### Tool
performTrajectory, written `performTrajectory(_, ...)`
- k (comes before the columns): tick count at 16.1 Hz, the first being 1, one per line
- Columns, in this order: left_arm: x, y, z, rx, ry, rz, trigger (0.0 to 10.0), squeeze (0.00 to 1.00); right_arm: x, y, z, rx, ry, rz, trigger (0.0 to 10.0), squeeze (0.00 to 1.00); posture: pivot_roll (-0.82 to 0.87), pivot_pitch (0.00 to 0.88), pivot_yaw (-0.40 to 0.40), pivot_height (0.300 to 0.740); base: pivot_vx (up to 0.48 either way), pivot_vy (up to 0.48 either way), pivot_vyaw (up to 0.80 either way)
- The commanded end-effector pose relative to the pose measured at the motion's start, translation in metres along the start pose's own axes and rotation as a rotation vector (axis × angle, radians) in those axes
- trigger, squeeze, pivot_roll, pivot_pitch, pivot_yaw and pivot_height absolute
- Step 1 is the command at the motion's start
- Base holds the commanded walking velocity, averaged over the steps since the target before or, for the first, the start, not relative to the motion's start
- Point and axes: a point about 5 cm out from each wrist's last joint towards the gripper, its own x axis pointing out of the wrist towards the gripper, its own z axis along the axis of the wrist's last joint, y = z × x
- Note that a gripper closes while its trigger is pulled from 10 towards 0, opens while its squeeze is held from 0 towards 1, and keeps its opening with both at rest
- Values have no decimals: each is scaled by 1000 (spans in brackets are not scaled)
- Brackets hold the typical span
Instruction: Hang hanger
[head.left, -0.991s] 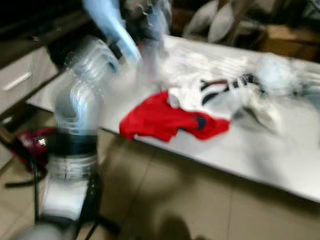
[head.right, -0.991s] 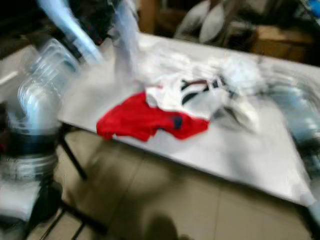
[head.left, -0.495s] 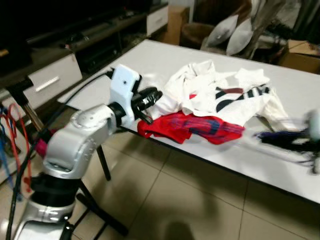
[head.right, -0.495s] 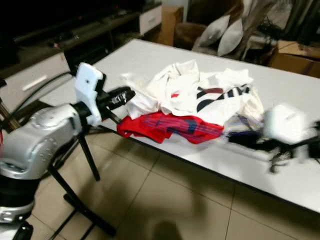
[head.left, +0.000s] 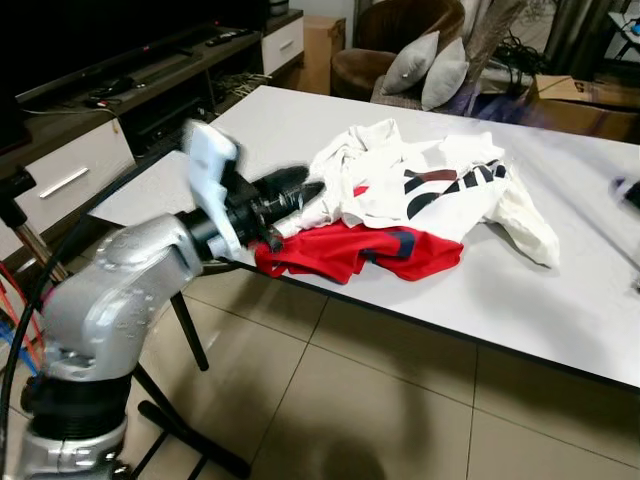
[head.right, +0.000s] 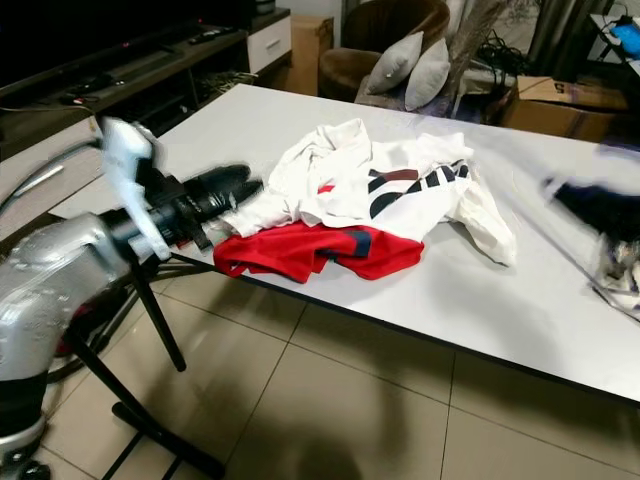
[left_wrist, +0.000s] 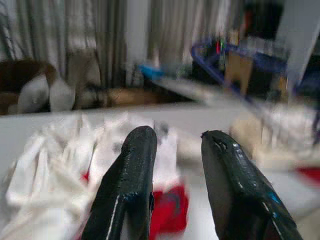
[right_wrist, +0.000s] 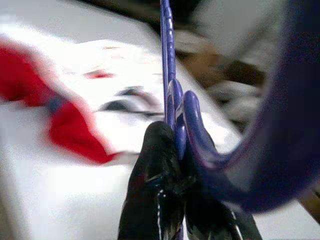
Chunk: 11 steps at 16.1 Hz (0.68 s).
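Here the right gripper (right_wrist: 172, 150) has its fingers clamped tight on a purple hanger (right_wrist: 200, 135), held above the right side of the white table (head.left: 560, 300). The left gripper (left_wrist: 172, 145) has its fingers parted with nothing between them, just beside the pile: white garments (head.left: 420, 180) on a red shirt (head.left: 350, 250) at the table edge.

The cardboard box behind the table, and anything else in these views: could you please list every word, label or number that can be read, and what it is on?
No text can be read in any view.
Cardboard box: a dark mark on its side, too small and blurred to read.
White shirt: black and dark red stripes, no letters.
Red shirt: a dark patch, not legible.
Hanger: plain purple, no marking.
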Motion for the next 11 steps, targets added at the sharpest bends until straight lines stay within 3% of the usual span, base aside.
performTrajectory(1,0,0,5,-38,-29,28,10000,0,2,-1,-1,31,13,-76,10000,0,-30,0,57,740,0,0,0)
performTrajectory(2,10,-4,-8,31,5,111,10000,0,13,13,-11,153,5,-172,10000,0,-31,0,60,740,0,0,0)
performTrajectory(3,16,-5,-25,123,67,200,10000,0,24,34,-15,218,1,-213,10000,0,-38,0,62,740,0,0,0)
performTrajectory(4,18,-3,-36,156,75,276,10000,0,31,50,-18,197,24,-225,10000,0,-44,0,67,740,0,0,0)
performTrajectory(5,18,-2,-42,123,84,323,10000,0,36,61,-19,216,39,-259,10000,0,-50,0,67,740,0,0,0)
performTrajectory(6,17,0,-52,148,120,355,10000,0,41,75,-18,209,44,-283,10000,0,-51,0,64,740,0,0,-756)
performTrajectory(7,15,1,-61,227,161,370,10000,0,44,90,-15,165,35,-277,10000,0,-57,0,63,740,0,0,-756)
performTrajectory(8,15,1,-63,244,167,384,10000,0,46,96,-13,168,27,-290,10000,0,-62,0,63,740,0,0,-763)
performTrajectory(9,14,2,-64,177,145,420,10000,341,49,105,-9,215,16,-330,10000,0,-67,0,59,740,0,0,-763)
performTrajectory(10,14,3,-66,130,137,452,10000,1000,52,118,-7,231,25,-347,10000,0,-72,0,54,740,0,0,-769)
performTrajectory(11,14,4,-68,121,131,467,10000,1000,55,130,-9,243,45,-353,10000,0,-72,0,45,740,0,0,-769)
